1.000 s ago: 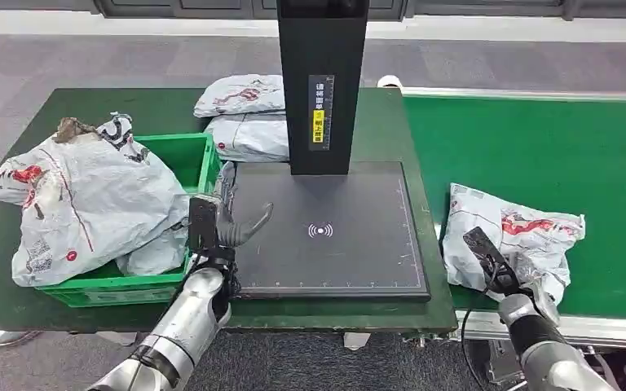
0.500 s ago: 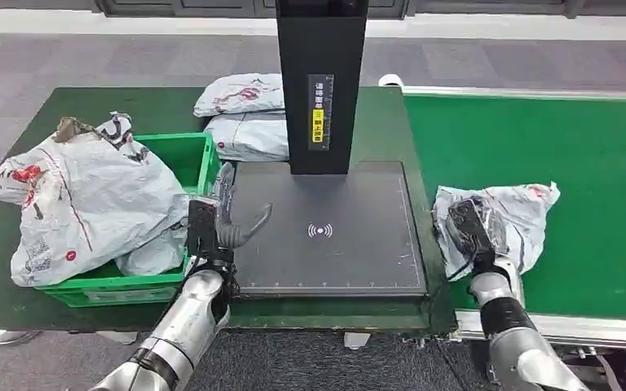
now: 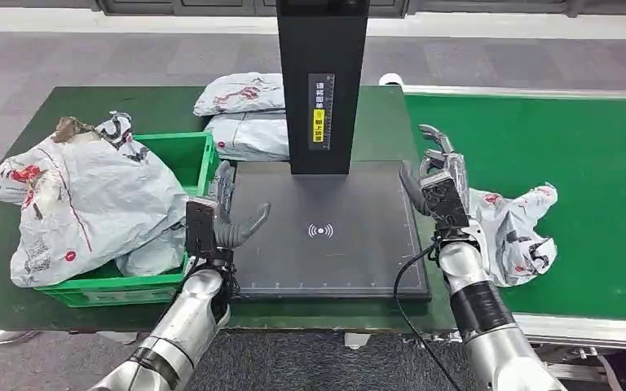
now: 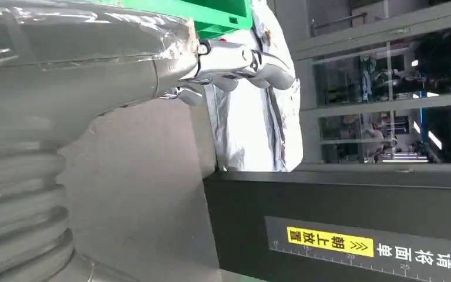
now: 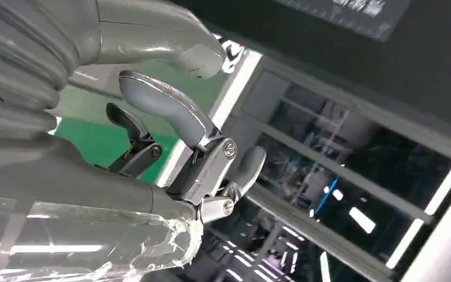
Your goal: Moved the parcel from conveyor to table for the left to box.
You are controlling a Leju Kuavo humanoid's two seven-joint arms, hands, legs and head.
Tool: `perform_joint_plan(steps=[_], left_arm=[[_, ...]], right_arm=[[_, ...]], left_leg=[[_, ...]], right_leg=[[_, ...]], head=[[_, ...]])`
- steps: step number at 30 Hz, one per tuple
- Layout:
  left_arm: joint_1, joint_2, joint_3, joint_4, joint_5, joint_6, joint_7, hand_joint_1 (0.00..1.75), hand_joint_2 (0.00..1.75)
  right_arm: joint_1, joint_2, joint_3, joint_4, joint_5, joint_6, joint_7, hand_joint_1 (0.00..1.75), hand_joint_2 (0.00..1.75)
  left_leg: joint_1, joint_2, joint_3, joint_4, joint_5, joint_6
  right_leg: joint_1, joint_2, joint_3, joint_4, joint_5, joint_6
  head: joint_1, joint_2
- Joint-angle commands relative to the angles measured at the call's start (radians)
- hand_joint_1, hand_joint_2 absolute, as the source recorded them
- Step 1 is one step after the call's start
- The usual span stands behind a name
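Your parcel (image 3: 515, 232) lies crumpled at the right of the frame, on the green conveyor (image 3: 587, 155) just beside the dark scanner plate (image 3: 326, 236), so by my reading the move to the table (image 3: 65, 106) is not done. Your right hand (image 3: 440, 183) is raised with fingers spread, grasping nothing. The left hand (image 3: 220, 218) hovers released at the plate's left edge, next to the full green crate (image 3: 181, 155).

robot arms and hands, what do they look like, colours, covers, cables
Both arms are silver metal tubes with black bands near the wrists. The left hand and right hand each have a dark boxy back, a thick grey thumb and darker metallic fingers with bare pivots. Grey ribbed covers and clear glossy wrapping sit at the wrists. A black cable loops beside the right forearm.
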Motion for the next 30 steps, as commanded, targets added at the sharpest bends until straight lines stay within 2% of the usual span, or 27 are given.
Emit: perform_joint_plan(steps=[1, 9, 11, 14, 15, 19, 20, 21, 22, 24, 27, 30], left_arm=[[-0.049, 0.001, 0.024, 0.064, 0.003, 0.002, 0.001, 0.0, 1.75], [-0.075, -0.009, 0.009, 0.094, 0.004, -0.004, 0.003, 0.0, 1.75], [-0.077, -0.012, 0.007, 0.104, 0.006, -0.003, -0.002, 0.0, 1.75], [-0.077, -0.018, 0.007, 0.109, 0.009, -0.002, -0.007, 0.0, 1.75], [-0.076, -0.019, 0.007, 0.108, 0.009, -0.001, -0.007, 0.0, 1.75], [-0.076, -0.019, 0.007, 0.108, 0.009, -0.001, -0.007, 0.0, 1.75], [-0.053, -0.016, 0.008, 0.071, 0.003, 0.019, 0.014, 0.0, 1.75], [-0.044, -0.007, 0.012, 0.06, 0.004, 0.013, 0.024, 0.0, 1.75], [-0.045, -0.005, 0.013, 0.06, 0.005, 0.01, 0.026, 0.0, 1.75], [-0.059, -0.008, 0.008, 0.08, 0.001, -0.003, 0.035, 0.0, 1.75], [-0.08, -0.02, -0.004, 0.114, -0.004, -0.004, 0.034, 0.0, 1.75], [-0.084, -0.024, -0.011, 0.12, 0.002, -0.011, 0.032, 0.0, 1.75]], right_arm=[[-0.034, -0.009, 0.085, 0.001, -0.032, 0.002, 0.006, 1.75, 1.75], [-0.051, 0.007, 0.176, -0.022, -0.062, 0.032, 0.018, 1.75, 1.75], [-0.057, 0.013, 0.196, -0.017, -0.092, 0.076, 0.034, 1.75, 1.75], [-0.08, 0.024, 0.243, 0.011, -0.037, 0.045, 0.055, 1.75, 1.75], [-0.098, 0.027, 0.263, 0.041, -0.015, 0.047, 0.091, 1.75, 1.75], [-0.098, 0.027, 0.263, 0.041, -0.015, 0.047, 0.091, 1.75, 1.75], [-0.105, 0.025, 0.229, 0.176, 0.129, -0.152, 0.232, 0.0, 1.75], [-0.097, -0.005, 0.172, 0.257, 0.158, -0.186, 0.265, 0.0, 0.0], [-0.097, -0.017, 0.155, 0.284, 0.163, -0.184, 0.255, 0.0, 0.0], [-0.114, -0.059, 0.105, 0.407, 0.217, -0.246, 0.321, 0.0, 0.0], [-0.097, -0.103, 0.022, 0.508, 0.234, -0.292, 0.315, 0.0, 0.0], [-0.098, -0.139, 0.004, 0.58, 0.299, -0.311, 0.41, 0.0, 0.0]], left_leg=[[0.0, 0.001, 0.001, 0.0, 0.0, 0.0], [0.0, 0.002, 0.0, 0.0, 0.0, 0.0], [0.0, 0.003, 0.002, -0.001, -0.001, 0.0], [0.0, 0.003, 0.001, 0.0, -0.001, 0.0], [0.0, 0.003, 0.0, 0.0, -0.001, 0.0], [0.0, 0.003, 0.001, 0.0, -0.001, 0.0], [0.0, 0.002, 0.0, 0.0, -0.001, 0.0], [0.0, 0.003, 0.001, 0.0, -0.001, 0.0], [0.001, -0.002, 0.003, -0.002, 0.0, 0.0], [0.001, -0.004, 0.003, -0.002, 0.0, 0.0], [0.0, -0.006, 0.001, -0.001, 0.0, 0.0], [0.0, -0.01, 0.001, -0.001, 0.001, 0.001]], right_leg=[[0.001, -0.001, 0.001, 0.0, 0.0, -0.001], [0.0, 0.0, 0.0, 0.001, 0.0, -0.001], [0.001, 0.0, 0.001, 0.0, 0.0, -0.001], [0.0, 0.001, 0.0, 0.001, 0.0, -0.001], [0.0, 0.001, 0.0, 0.0, 0.0, -0.001], [0.001, 0.001, 0.0, 0.0, 0.0, -0.001], [0.0, 0.001, 0.0, 0.001, 0.0, -0.001], [0.001, 0.001, 0.0, 0.0, 0.0, -0.001], [0.001, -0.004, 0.004, -0.003, 0.0, -0.001], [0.002, -0.006, 0.006, -0.004, -0.001, -0.001], [0.001, -0.007, 0.004, -0.002, -0.001, -0.001], [0.0, -0.011, 0.005, -0.003, -0.002, -0.001]], head=[[0.0, 0.0], [0.0, 0.0], [0.0, 0.0], [0.0, 0.0], [0.0, 0.0], [0.0, 0.0], [0.0, 0.0], [0.0, 0.0], [0.0, 0.0], [0.0, 0.0], [0.0, 0.0], [0.0, 0.0]])
